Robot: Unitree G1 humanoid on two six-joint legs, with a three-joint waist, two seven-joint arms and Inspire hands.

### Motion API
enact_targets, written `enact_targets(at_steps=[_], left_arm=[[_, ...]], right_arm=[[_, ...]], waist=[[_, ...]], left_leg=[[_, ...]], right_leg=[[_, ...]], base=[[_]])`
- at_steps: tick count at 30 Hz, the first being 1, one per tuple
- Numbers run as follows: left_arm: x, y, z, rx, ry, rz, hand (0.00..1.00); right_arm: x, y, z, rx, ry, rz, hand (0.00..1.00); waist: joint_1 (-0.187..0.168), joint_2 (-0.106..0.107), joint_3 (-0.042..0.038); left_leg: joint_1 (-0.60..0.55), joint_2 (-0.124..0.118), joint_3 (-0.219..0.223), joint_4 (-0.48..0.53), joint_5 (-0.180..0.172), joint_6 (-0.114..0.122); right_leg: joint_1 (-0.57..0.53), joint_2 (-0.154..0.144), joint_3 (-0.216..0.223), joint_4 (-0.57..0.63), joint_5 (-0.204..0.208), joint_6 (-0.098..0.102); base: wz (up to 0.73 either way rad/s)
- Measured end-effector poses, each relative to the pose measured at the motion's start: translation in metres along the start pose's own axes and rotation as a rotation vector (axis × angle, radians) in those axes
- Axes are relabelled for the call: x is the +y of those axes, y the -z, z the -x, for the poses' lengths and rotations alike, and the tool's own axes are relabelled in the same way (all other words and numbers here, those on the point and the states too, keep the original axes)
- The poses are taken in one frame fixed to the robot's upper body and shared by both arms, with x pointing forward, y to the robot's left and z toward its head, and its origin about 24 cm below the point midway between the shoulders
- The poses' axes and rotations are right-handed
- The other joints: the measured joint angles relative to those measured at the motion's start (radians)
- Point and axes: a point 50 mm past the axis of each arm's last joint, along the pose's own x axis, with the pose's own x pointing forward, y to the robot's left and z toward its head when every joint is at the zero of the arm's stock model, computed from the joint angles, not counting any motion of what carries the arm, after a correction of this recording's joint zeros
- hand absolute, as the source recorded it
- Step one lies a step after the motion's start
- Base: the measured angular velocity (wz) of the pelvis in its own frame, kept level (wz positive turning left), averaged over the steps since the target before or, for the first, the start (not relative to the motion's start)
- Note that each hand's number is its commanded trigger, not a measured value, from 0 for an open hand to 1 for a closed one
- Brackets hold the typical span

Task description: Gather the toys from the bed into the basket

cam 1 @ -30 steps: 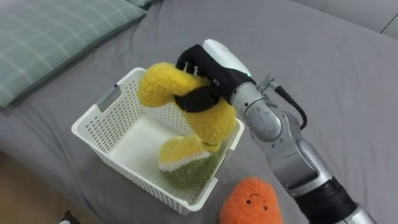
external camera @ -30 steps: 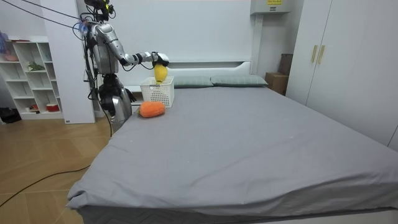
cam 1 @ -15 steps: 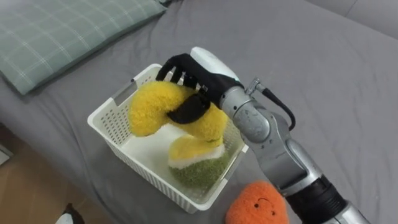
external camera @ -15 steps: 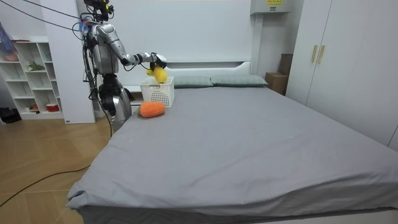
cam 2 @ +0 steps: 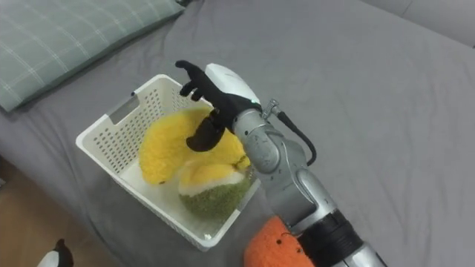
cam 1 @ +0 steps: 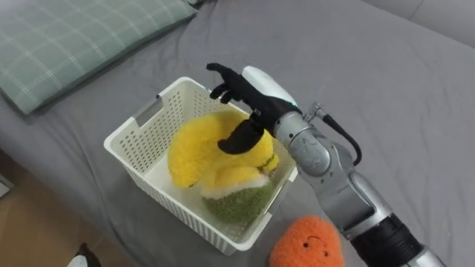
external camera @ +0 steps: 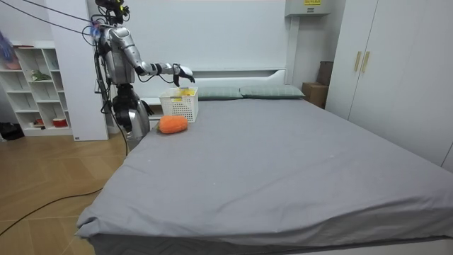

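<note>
A yellow plush toy [cam 1: 200, 148] lies inside the white slatted basket [cam 1: 133, 141] on the grey bed, resting on a green and yellow plush [cam 1: 236, 199]. My right hand [cam 1: 241, 93] hovers just above the basket with its fingers spread open and nothing in it; the thumb hangs over the yellow plush. An orange plush with a small face [cam 1: 304, 241] lies on the bed just in front of the basket. In the room view I stand at the bed's head corner, right arm stretched over the basket [external camera: 180, 105], with the orange plush [external camera: 172, 125] beside it.
A checked green pillow [cam 1: 67, 41] lies to the left of the basket. The basket sits near the bed's edge, with wooden floor [cam 1: 44, 230] below. A white shelf unit [external camera: 35, 85] stands behind me, wardrobes [external camera: 396, 64] at the far side.
My right hand has opened and let go of the yellow plush, which has dropped from above the basket into it. The hand stays above the basket.
</note>
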Motion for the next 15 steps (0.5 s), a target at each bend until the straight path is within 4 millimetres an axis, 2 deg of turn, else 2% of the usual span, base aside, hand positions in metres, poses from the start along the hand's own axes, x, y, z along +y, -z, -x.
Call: enact_targets(at_steps=[3,6,9,12,15], left_arm=[[0.001,0.005,0.001,0.018,-0.004,0.008,0.0],[0.002,0.015,0.002,0.045,-0.01,0.018,0.0],[0.003,0.031,0.006,0.091,-0.023,0.026,0.0],[-0.004,0.042,0.014,0.121,-0.019,0.046,0.0],[-0.004,0.049,0.016,0.136,-0.025,0.045,0.0]], right_arm=[[-0.003,0.019,0.01,0.052,0.044,-0.094,0.0],[-0.015,0.036,0.019,0.096,0.135,-0.182,0.0],[-0.019,0.061,0.039,0.174,0.23,-0.215,0.0],[-0.01,0.092,0.067,0.298,0.283,-0.26,0.0],[0.0,0.122,0.088,0.432,0.308,-0.325,0.0]], waist=[[-0.024,0.006,0.0038],[-0.067,0.015,0.0057],[-0.101,0.027,-0.0031],[-0.143,0.042,-0.0206],[-0.177,0.049,-0.0208]], left_leg=[[0.012,0.0,0.001,0.001,0.0,0.0],[0.014,-0.001,0.005,0.002,0.0,0.001],[0.033,0.001,0.021,-0.004,0.0,0.002],[0.038,0.001,0.034,-0.007,-0.001,0.003],[0.049,0.007,0.05,-0.015,-0.001,0.003]], right_leg=[[0.01,-0.006,0.007,0.0,-0.001,0.001],[0.016,0.0,0.018,0.0,-0.001,0.001],[0.023,0.0,0.038,0.001,-0.001,0.002],[0.025,-0.002,0.048,0.002,-0.002,0.004],[0.027,-0.003,0.063,0.004,-0.002,0.004]], base=[[0.01],[-0.05],[-0.14],[-0.12],[-0.17]])
